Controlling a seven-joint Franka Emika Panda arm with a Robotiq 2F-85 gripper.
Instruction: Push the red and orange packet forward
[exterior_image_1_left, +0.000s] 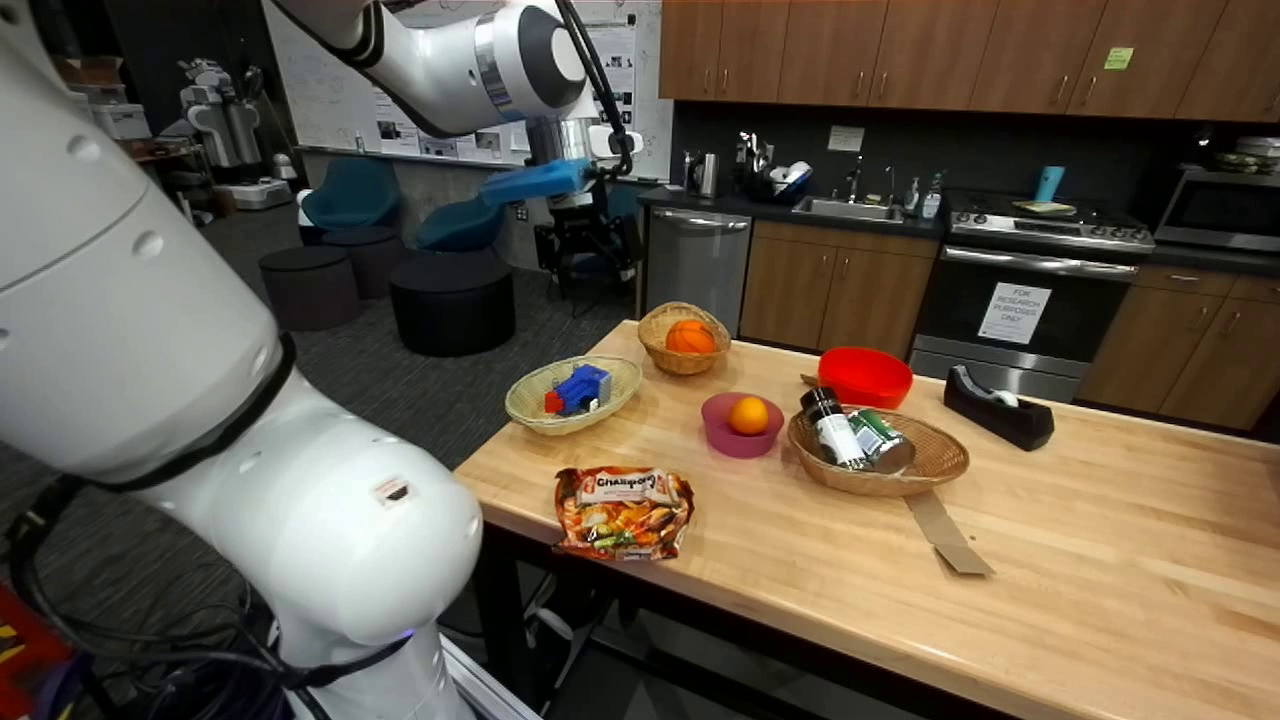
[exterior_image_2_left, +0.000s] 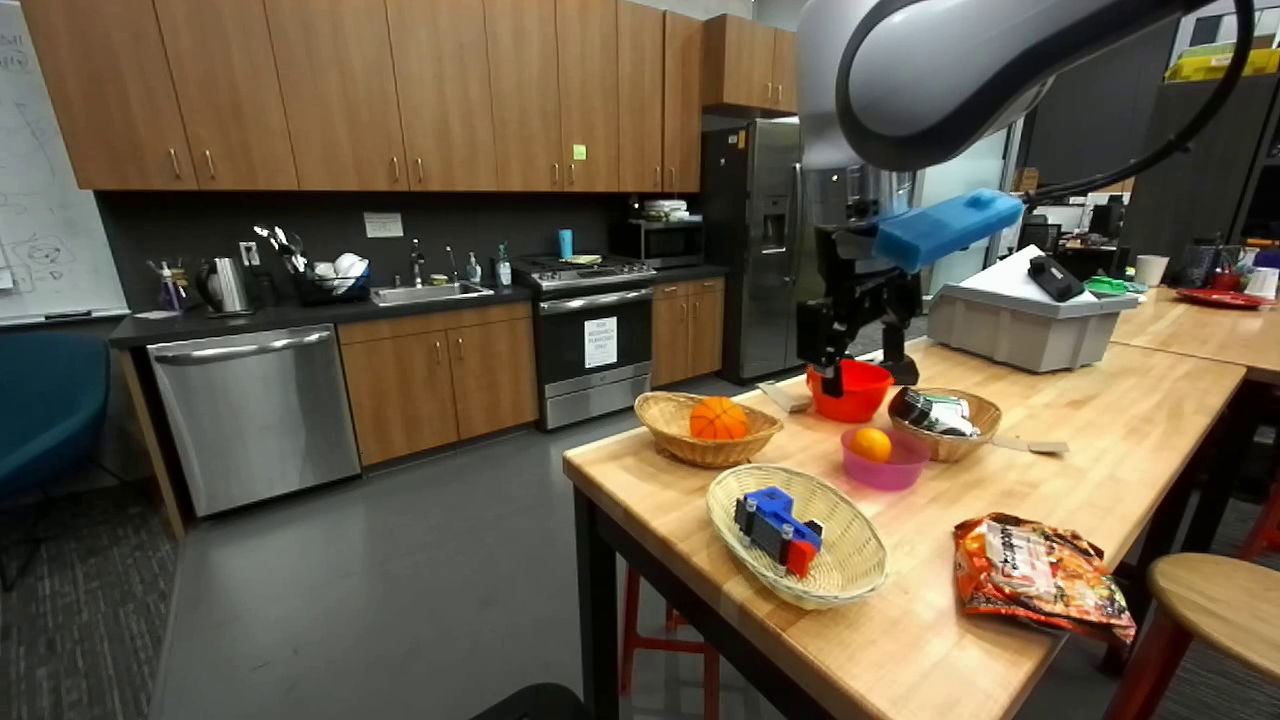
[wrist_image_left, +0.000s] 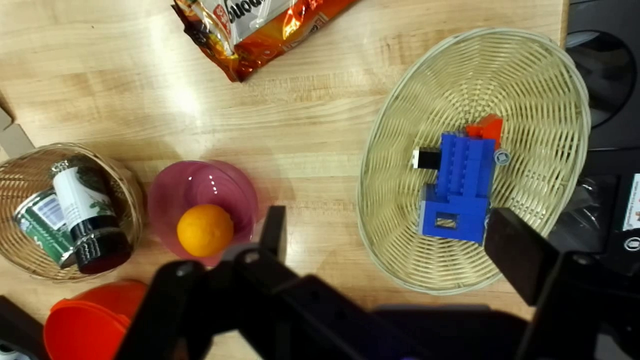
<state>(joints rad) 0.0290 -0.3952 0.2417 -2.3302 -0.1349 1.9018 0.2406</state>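
The red and orange packet (exterior_image_1_left: 622, 515) lies flat at the table's near edge in an exterior view. It also shows in an exterior view (exterior_image_2_left: 1035, 578), where one corner reaches past the table edge. In the wrist view only part of the packet (wrist_image_left: 265, 37) shows at the top; the rest is cut off. My gripper (wrist_image_left: 390, 225) is open and empty, its two black fingers wide apart. It is high above the table, away from the packet, in both exterior views (exterior_image_1_left: 588, 275) (exterior_image_2_left: 868, 375).
A pale basket (wrist_image_left: 382, 145) with a blue brick toy (wrist_image_left: 460, 185) lies below the gripper. A pink bowl (exterior_image_1_left: 735, 448) with an orange, a basket (exterior_image_1_left: 672, 365) with an orange ball, a basket (exterior_image_1_left: 940, 465) with jar and can, a red bowl (exterior_image_1_left: 865, 375) and a tape dispenser (exterior_image_1_left: 995, 410) stand about.
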